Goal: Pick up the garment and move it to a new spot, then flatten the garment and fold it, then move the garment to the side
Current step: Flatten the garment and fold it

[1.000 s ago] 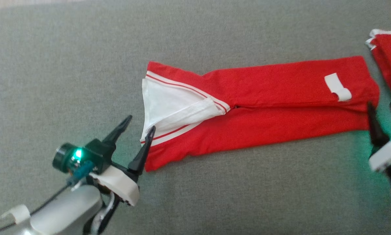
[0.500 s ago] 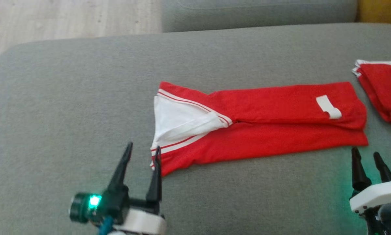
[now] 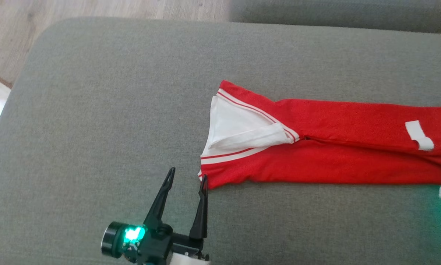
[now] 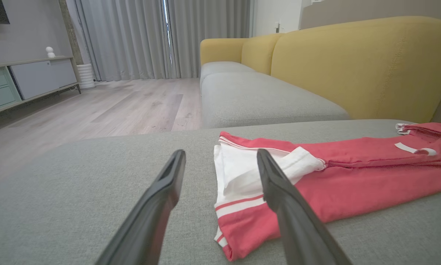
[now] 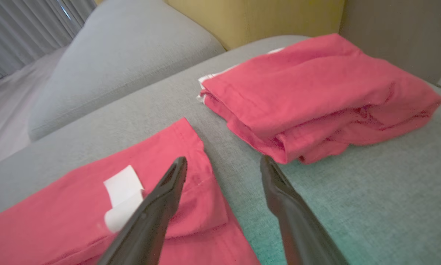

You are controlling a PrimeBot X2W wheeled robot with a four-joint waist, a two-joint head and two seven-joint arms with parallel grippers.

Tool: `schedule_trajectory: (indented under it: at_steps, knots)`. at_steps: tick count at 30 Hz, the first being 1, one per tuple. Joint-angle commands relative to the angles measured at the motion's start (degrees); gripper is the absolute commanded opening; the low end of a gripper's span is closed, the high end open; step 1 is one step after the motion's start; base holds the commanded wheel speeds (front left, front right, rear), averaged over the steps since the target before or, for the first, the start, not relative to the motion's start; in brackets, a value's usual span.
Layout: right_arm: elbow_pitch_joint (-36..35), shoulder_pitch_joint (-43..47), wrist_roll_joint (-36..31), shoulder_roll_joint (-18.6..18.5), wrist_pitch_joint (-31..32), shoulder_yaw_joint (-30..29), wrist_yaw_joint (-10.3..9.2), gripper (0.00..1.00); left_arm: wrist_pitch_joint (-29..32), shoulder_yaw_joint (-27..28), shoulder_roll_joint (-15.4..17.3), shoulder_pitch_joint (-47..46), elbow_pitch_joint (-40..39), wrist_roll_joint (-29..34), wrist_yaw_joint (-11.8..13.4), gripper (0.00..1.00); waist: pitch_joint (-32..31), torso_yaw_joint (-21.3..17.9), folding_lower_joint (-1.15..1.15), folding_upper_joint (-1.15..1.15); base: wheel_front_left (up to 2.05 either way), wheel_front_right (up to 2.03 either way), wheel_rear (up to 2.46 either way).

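The right wrist view catches what the head view misses: a second red bundle (image 5: 316, 92), folded, at 2 o'clock from the right gripper (image 5: 223, 159) and lying apart from the task piece. The left wrist view adds the room: yellow sofa (image 4: 353, 66), wood floor (image 4: 113, 106), curtains (image 4: 132, 36).

Down on the grey cushion (image 3: 95, 129), the garment (image 3: 316, 151) lies flat as a long red strip. In the head view its long axis runs 9 to 3 o'clock, dipping a touch toward 4. The white-lined, striped end points to 9, and the end with the white tag (image 3: 419, 135) points to 3.

The left gripper (image 3: 188, 173) sits at the strip's near left corner, fingers spread, nothing between them. Its right fingertip is just beside that corner, and the cloth stretches off to its 2 o'clock.

The right gripper's fingers are wide apart too, and empty. It is over the tag end, its left finger crossing the hem near the tag. Touching the cloth? Cannot tell.
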Motion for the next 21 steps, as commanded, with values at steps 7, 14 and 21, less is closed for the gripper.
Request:
schedule_trajectory:
  at_steps: [7,14,21]
  knots:
    - [5.31,-6.26,-4.74,1.91,4.39,-3.65,0.39,1.00,-0.54,4.54,-2.64,-0.33,-0.23,2.82,-3.10,1.00,1.77,0.21,-0.01,0.00,0.00,0.00,0.00]
    - [7.20,-5.93,-0.72,2.79,7.02,0.33,0.39,0.00,-0.54,6.68,-3.91,0.18,0.44,4.71,-5.68,1.00,1.19,-1.38,-0.01,0.00,0.00,0.00,0.00]
    - [4.51,-4.22,2.36,0.37,3.46,3.40,0.39,0.00,-0.54,8.38,-4.51,1.17,0.90,6.05,-7.54,1.00,0.33,-3.45,-0.01,0.00,0.00,0.00,0.00]
